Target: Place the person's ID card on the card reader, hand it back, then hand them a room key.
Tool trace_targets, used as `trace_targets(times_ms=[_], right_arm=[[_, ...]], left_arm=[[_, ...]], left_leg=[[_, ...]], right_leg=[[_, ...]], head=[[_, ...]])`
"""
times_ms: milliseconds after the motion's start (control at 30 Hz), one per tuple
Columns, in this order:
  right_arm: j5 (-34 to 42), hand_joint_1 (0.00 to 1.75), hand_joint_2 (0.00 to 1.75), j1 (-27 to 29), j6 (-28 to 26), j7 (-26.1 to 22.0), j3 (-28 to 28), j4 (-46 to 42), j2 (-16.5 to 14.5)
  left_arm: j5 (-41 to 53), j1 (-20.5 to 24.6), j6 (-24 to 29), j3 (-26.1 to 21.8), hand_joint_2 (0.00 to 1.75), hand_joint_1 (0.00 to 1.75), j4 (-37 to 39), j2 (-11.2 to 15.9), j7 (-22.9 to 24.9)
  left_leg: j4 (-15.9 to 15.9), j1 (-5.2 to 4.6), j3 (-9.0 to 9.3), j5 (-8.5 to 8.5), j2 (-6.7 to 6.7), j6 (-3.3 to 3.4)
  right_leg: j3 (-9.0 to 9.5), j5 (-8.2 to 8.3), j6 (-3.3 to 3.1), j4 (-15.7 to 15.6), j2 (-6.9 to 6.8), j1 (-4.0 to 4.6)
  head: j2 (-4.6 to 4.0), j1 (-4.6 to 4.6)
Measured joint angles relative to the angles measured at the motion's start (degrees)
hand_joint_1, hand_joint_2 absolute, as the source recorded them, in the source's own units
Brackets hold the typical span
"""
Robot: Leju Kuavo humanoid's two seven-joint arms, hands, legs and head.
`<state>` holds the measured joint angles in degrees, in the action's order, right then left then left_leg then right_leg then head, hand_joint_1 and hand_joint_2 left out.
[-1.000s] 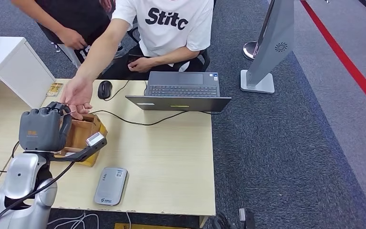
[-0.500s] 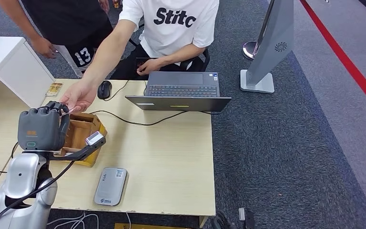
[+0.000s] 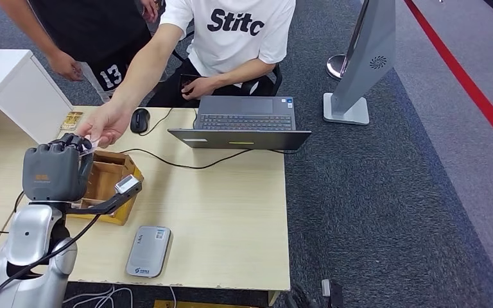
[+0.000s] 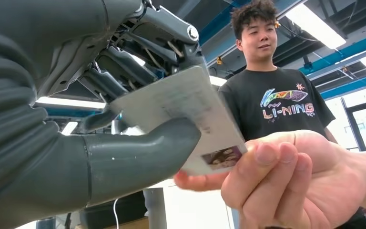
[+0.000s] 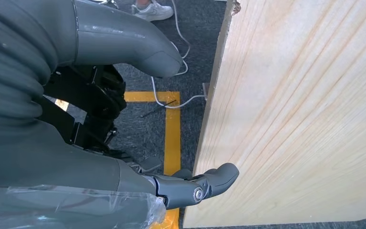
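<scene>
Surface: pale wood desk [image 3: 231, 212], grey carpet beyond.
Card reader [image 3: 149, 250]: near desk edge.
Left hand [image 3: 54, 172]: thumb and fingers clamp the ID card [image 4: 181, 119].
Person's hand [image 3: 101, 126]: pinches the card's far end.
Right hand [image 5: 76, 109]: fingers apparently apart, empty.

The ID card [image 4: 186, 121] is pale and thin with a small photo patch near one corner. It sits pinched between the thumb and fingers of the left hand [image 3: 54, 170], raised above the wooden box [image 3: 106, 183]. The person's hand [image 4: 286, 181] pinches its far corner. The grey card reader [image 3: 149, 250] lies flat near the table's front edge.
</scene>
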<state>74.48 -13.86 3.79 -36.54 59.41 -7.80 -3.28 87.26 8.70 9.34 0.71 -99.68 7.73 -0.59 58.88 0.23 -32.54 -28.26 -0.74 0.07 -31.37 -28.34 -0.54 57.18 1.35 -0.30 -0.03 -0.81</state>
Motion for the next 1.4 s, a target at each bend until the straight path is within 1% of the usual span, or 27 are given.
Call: trace_targets(times_ms=[100, 200, 267, 367, 400, 500, 600, 667, 767, 867, 967, 1033, 1133, 1300, 1400], right_arm=[[0.69, 0.00, 1.75, 0.03, 0.33, -0.24, -0.01, 0.00, 0.00], [1.89, 0.00, 1.75, 0.35, 0.72, -0.07, -0.05, 0.06, 0.00], [3.34, 0.00, 1.75, 1.48, 0.83, 0.30, -0.27, 0.29, 0.02], [5.21, 0.00, 1.75, 4.82, 2.16, -1.01, -0.58, 1.19, 0.26], [5.61, 0.00, 1.75, 5.78, 2.53, -1.37, -0.60, 1.54, 0.39], [6.44, 0.00, 1.75, 6.93, 2.88, -1.58, -0.63, 2.28, 0.64], [7.31, 0.00, 1.75, 7.16, 2.99, -1.58, -0.64, 2.79, 0.66], [8.02, 0.00, 1.75, 7.24, 3.14, -1.68, -0.64, 3.09, 0.67], [9.28, 0.00, 1.75, 7.31, 3.60, -2.01, -0.55, 3.50, 0.68], [10.18, 0.00, 1.75, 7.30, 3.95, -2.05, -0.06, 3.76, 0.75], [10.97, 0.00, 1.75, 7.27, 4.01, -2.03, 0.82, 3.84, 0.87], [11.31, 0.00, 1.75, 7.24, 4.03, -2.03, 1.31, 3.87, 0.90], [11.39, 0.00, 1.75, 7.24, 4.03, -2.05, 1.89, 3.92, 0.91], [11.62, 0.00, 1.75, 7.24, 4.09, -2.05, 2.42, 3.96, 0.92], [12.11, 0.00, 1.75, 7.22, 4.08, -2.05, 2.89, 3.96, 0.90]], left_arm=[[-0.65, -1.63, 1.42, -0.29, 1.75, 0.00, -0.62, -0.13, -0.48], [-2.44, -4.81, 3.86, -0.98, 1.75, 0.00, -1.62, -0.16, -2.80], [-4.92, -8.98, 6.67, -1.74, 1.75, 0.00, -2.13, 0.00, -6.10], [-8.72, -18.11, 13.86, -3.77, 1.75, 0.00, -2.37, 0.11, -12.03], [-9.50, -20.58, 15.38, -4.54, 1.75, 0.00, -2.44, 0.06, -13.37], [-10.72, -25.12, 16.12, -6.66, 1.75, 0.00, -3.15, -0.16, -15.26], [-10.28, -27.75, 15.30, -8.66, 1.75, 0.00, -4.09, -0.50, -16.42], [-8.57, -29.05, 15.01, -10.07, 1.75, 0.00, -4.36, -0.59, -17.24], [-3.32, -30.66, 15.19, -12.95, 1.75, 0.00, -4.01, -0.29, -17.98], [1.12, -31.88, 15.68, -16.18, 1.75, 0.00, -1.93, 1.45, -17.97], [1.79, -32.22, 16.65, -19.12, 1.75, 0.00, 1.14, 3.67, -18.20], [1.77, -32.00, 16.98, -20.61, 1.75, 0.00, 2.81, 4.55, -18.69], [1.74, -31.59, 16.98, -21.77, 1.75, 0.00, 4.53, 5.20, -19.06], [1.91, -31.20, 16.88, -22.56, 1.75, 0.00, 5.90, 5.52, -19.26], [1.87, -29.77, 16.87, -22.77, 1.75, 0.00, 7.49, 5.68, -19.49]], left_leg=[[0.00, 0.00, -0.01, -0.01, 0.00, 0.01], [-0.01, -0.01, 0.00, -0.03, 0.01, 0.00], [-0.03, -0.03, 0.07, -0.12, 0.04, 0.00], [-0.03, -0.03, 0.07, -0.24, 0.03, 0.00], [-0.03, -0.02, 0.02, -0.26, -0.02, 0.00], [-0.03, -0.01, -0.03, -0.28, -0.09, 0.01], [-0.03, -0.01, 0.00, -0.28, -0.09, 0.02], [-0.03, -0.01, 0.03, -0.27, -0.09, 0.02], [-0.03, -0.01, 0.08, -0.26, -0.08, 0.01], [-0.03, 0.01, 0.09, -0.25, -0.08, -0.01], [-0.03, 0.03, 0.09, -0.24, -0.10, -0.02], [-0.04, 0.04, 0.08, -0.24, -0.11, -0.03], [-0.04, 0.04, 0.08, -0.24, -0.10, -0.02], [-0.04, 0.01, 0.08, -0.24, -0.10, -0.02], [-0.03, 0.00, 0.08, -0.23, -0.15, 0.00]], right_leg=[[0.00, -0.01, 0.00, -0.01, -0.01, 0.00], [0.01, -0.03, 0.02, -0.01, -0.01, -0.01], [0.06, -0.08, -0.01, -0.02, 0.03, -0.02], [0.05, -0.23, -0.03, -0.02, 0.03, -0.03], [0.02, -0.27, 0.01, -0.02, -0.02, -0.03], [0.01, -0.31, 0.04, -0.03, -0.10, -0.03], [0.04, -0.31, 0.04, -0.04, -0.11, -0.03], [0.08, -0.30, 0.04, -0.03, -0.12, -0.03], [0.11, -0.29, 0.03, -0.03, -0.12, -0.02], [0.11, -0.29, 0.03, -0.02, -0.11, 0.00], [0.11, -0.29, 0.02, -0.01, -0.13, 0.02], [0.11, -0.30, 0.01, 0.00, -0.13, 0.02], [0.12, -0.30, 0.02, 0.00, -0.13, 0.02], [0.12, -0.29, 0.03, -0.01, -0.13, 0.01], [0.13, -0.29, 0.03, -0.02, -0.18, 0.00]], head=[[0.00, 0.00], [0.01, 0.00], [0.01, 0.01], [0.00, -0.01], [0.01, 0.00], [0.01, -0.01], [0.01, 0.00], [0.01, 0.00], [0.00, 0.00], [0.01, -0.01], [0.01, -0.01], [0.01, 0.00], [0.01, 0.00], [0.01, 0.00], [0.01, 0.00]])
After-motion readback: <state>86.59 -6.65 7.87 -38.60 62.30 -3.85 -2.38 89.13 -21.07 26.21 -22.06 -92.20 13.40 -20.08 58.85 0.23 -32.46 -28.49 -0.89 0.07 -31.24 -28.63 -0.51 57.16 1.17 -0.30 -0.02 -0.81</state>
